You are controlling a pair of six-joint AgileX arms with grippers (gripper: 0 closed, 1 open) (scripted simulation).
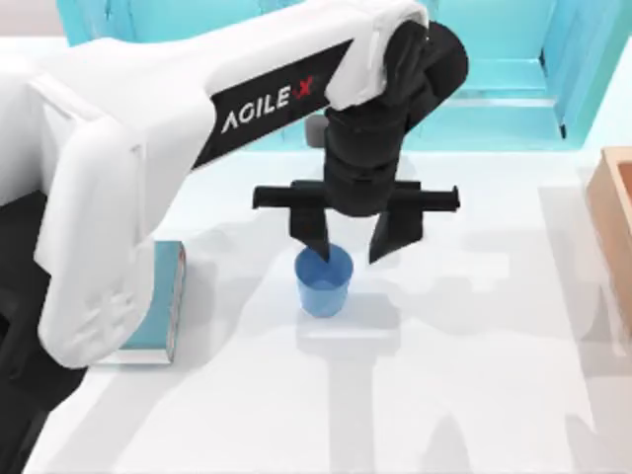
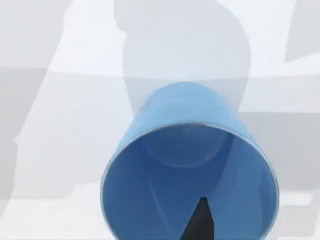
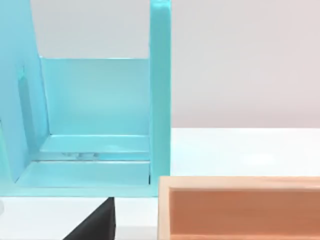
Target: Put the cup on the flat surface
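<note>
left gripper [image 1: 353, 239] spread wide, one finger inside the rim, the other outside, clamping nothing | small blue handleless cup [image 1: 324, 281] upright on the broad white tabletop [image 1: 415, 395], directly beneath it, axis vertical | lift looks unobstructed | teal book-like slab [image 1: 158, 301] left | tan wooden box [image 1: 614, 212] right | turquoise shelf unit [image 1: 494, 59] beyond

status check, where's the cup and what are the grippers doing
Left gripper open over the cup, one finger inside the rim. Cup upright on the white tabletop. Right arm parked. Nothing in the way.
</note>
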